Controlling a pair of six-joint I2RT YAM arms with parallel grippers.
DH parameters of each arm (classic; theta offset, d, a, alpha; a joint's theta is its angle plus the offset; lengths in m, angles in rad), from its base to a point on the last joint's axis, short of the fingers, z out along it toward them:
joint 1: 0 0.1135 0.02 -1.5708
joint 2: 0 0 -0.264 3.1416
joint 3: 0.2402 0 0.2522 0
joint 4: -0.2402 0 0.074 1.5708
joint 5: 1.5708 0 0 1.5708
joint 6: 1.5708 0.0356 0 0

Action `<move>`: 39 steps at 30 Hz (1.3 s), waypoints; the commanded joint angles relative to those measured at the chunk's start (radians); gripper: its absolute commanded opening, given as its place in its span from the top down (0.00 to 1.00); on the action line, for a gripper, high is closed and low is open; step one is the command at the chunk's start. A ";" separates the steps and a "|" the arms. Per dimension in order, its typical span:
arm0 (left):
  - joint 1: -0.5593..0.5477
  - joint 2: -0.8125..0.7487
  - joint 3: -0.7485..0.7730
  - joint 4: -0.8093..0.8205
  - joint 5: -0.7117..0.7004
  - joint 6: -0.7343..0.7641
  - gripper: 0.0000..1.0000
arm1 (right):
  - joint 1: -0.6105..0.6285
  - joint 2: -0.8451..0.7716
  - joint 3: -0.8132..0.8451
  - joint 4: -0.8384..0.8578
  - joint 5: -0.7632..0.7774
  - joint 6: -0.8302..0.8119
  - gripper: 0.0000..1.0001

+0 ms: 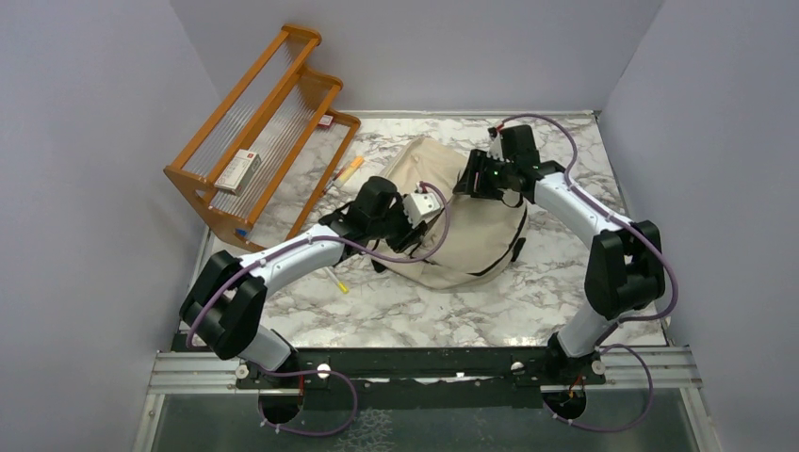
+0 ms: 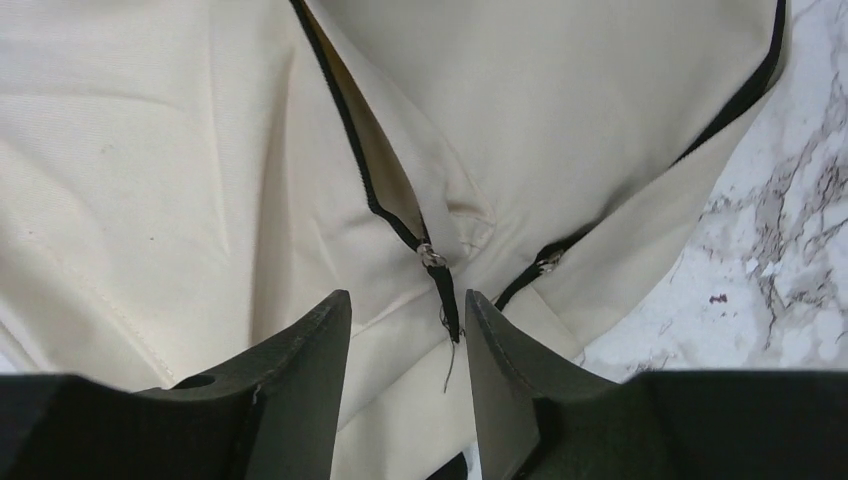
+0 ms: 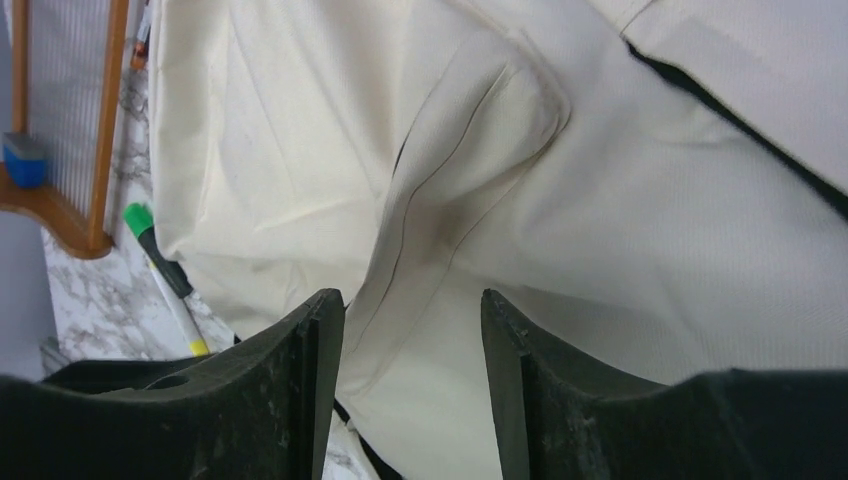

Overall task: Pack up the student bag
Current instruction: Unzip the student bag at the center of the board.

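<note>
Two half-open, empty claws: left gripper (image 2: 405,300) over the student bag's (image 1: 476,231) zipper slider (image 2: 431,256), right gripper (image 3: 410,300) above a canvas fold (image 3: 480,150).

Matt, seemingly canvas student bag (image 2: 150,150)

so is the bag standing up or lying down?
Lying down: the student bag sprawls slumped and creased on the table.

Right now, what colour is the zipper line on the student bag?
Black zipper line on the cream student bag; left wrist view shows it best.
</note>
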 commanded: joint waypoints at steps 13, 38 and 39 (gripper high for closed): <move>0.061 -0.046 -0.054 0.224 0.024 -0.265 0.47 | 0.024 -0.002 -0.090 0.090 -0.066 0.131 0.52; -0.018 0.260 0.147 0.307 -0.125 -0.402 0.32 | 0.025 -0.028 -0.250 0.142 -0.008 0.137 1.00; -0.021 0.269 0.152 0.303 -0.128 -0.395 0.32 | 0.024 -0.028 -0.251 0.143 -0.010 0.134 1.00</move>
